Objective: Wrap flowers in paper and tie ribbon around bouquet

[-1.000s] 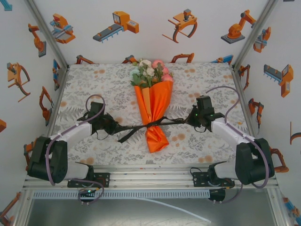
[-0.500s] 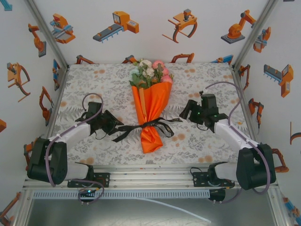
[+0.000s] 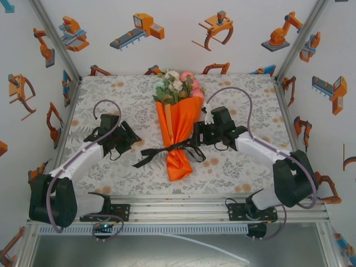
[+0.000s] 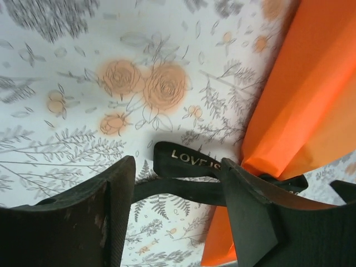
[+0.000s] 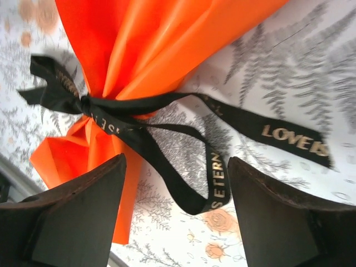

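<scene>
Lets go of both tails, left gripper [image 3: 130, 137] and right gripper [image 3: 200, 135] now spread wide and empty, leaving ribbon [image 5: 289, 139] slack but knotted round waist of bouquet [image 3: 179, 119] lying mid-tablecloth [image 3: 111, 94]; tying looks done.

Both arms are built alike, with white tubular links between bulky black joint housings. In the top view the left arm [image 3: 80, 158] has its large black shoulder block at 8 o'clock, and the right arm [image 3: 257, 148] has its own at 4 o'clock. A grey-purple cable [image 3: 104, 101] loops along each arm. Black base plates [image 3: 108, 212] are bolted to a silver rail [image 3: 178, 207]. The left hand [image 4: 173, 167] and right hand [image 5: 177, 161] carry broad, matte black, wedge-shaped fingers [image 4: 89, 222]. The left hand's show faint pale scuffs.
</scene>
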`<state>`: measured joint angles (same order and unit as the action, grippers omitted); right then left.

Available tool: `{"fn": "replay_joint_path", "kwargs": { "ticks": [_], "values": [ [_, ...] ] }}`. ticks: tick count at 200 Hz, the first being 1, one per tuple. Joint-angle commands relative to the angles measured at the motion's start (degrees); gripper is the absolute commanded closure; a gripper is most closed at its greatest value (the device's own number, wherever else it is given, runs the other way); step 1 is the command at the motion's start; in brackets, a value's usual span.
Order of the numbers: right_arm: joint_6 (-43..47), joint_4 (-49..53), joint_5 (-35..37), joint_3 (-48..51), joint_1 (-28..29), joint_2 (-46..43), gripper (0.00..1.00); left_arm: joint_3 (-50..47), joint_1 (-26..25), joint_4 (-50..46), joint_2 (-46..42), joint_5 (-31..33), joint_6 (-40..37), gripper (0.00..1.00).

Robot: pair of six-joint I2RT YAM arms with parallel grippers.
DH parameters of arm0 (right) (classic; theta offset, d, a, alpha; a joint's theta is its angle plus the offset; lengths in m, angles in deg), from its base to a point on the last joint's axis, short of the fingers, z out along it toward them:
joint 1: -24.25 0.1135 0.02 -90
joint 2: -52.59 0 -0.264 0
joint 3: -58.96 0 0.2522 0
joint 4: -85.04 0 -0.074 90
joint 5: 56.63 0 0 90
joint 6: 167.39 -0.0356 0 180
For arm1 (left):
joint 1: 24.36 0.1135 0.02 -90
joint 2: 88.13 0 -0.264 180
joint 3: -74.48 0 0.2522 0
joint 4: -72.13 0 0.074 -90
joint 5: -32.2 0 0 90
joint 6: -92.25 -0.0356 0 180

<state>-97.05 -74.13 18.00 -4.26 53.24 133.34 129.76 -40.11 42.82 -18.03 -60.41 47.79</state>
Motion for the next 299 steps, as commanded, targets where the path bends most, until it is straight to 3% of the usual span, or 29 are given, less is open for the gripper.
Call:
{"fn": "replay_joint_path", "kwargs": {
  "ticks": [1, 27, 65, 85, 114, 136, 157, 164, 199, 212, 220, 228, 264, 270, 280, 299],
  "values": [
    [3.3, -3.2, 14.1, 1.9, -2.2, -8.7, 0.26, 3.8, -0.2, -3.1, -4.9, 11.3, -10.9, 0.40],
    [2.2, -7.5, 28.2, 8.2, -8.8, -15.2, 0.11, 1.3, -0.1, 3.3, -9.8, 25.5, -21.1, 0.34],
    [2.5, -13.8, 39.7, 14.8, -20.3, -18.8, 0.07, -10.9, 1.1, 21.6, -16.0, 40.5, -33.3, 0.10],
    [7.0, -18.6, 43.5, 16.6, -22.8, -16.1, 0.06, -14.9, 1.7, 26.9, -15.5, 45.6, -38.1, 0.00],
    [10.0, -26.7, 40.8, 18.5, -26.3, -8.8, 0.04, -18.7, 1.8, 33.1, -12.2, 49.1, -42.6, 0.03],
    [10.9, -36.2, 35.7, 20.3, -28.8, -1.8, 0.04, -20.9, 2.6, 38.1, -8.6, 47.2, -43.1, 0.03],
    [12.1, -46.3, 33.4, 22.2, -29.5, 5.4, 0.03, -22.5, 3.6, 42.7, -6.2, 40.2, -44.3, 0.03],
    [11.6, -43.5, 32.8, 21.4, -29.5, 4.9, 0.04, -22.9, 4.0, 43.7, -5.9, 37.7, -44.2, 0.03],
    [13.5, -50.2, 24.7, 24.9, -30.8, 5.3, 0.03, -23.6, 9.1, 46.6, -3.1, 26.9, -41.1, 0.03],
    [14.6, -61.1, 20.1, 28.6, -31.5, 8.6, 0.02, -23.2, 10.8, 47.7, -1.9, 23.5, -40.5, 0.03],
    [13.3, -56.3, 21.7, 27.7, -31.6, 7.1, 0.01, -23.2, 11.9, 49.6, -0.8, 21.4, -40.1, 0.03],
    [13.8, -60.0, 21.2, 28.6, -31.7, 8.1, 0.01, -23.1, 13.1, 51.7, 0.6, 19.7, -39.2, 0.03],
    [13.8, -58.7, 22.4, 28.3, -31.4, 7.7, 0.01, -19.5, 16.9, 59.4, 11.7, 14.6, -37.0, 0.03],
    [13.9, -58.7, 22.5, 28.4, -31.3, 7.7, 0.01, -18.6, 16.6, 60.5, 13.3, 14.5, -37.7, 0.03],
    [14.0, -58.8, 22.1, 28.3, -31.3, 7.6, 0.01, -15.7, 15.4, 53.4, 12.8, 14.8, -38.8, 0.03],
    [13.9, -58.7, 21.9, 28.3, -31.3, 7.6, 0.01, -16.6, 15.1, 59.5, 16.4, 9.8, -41.3, 0.03]
  ]
}}
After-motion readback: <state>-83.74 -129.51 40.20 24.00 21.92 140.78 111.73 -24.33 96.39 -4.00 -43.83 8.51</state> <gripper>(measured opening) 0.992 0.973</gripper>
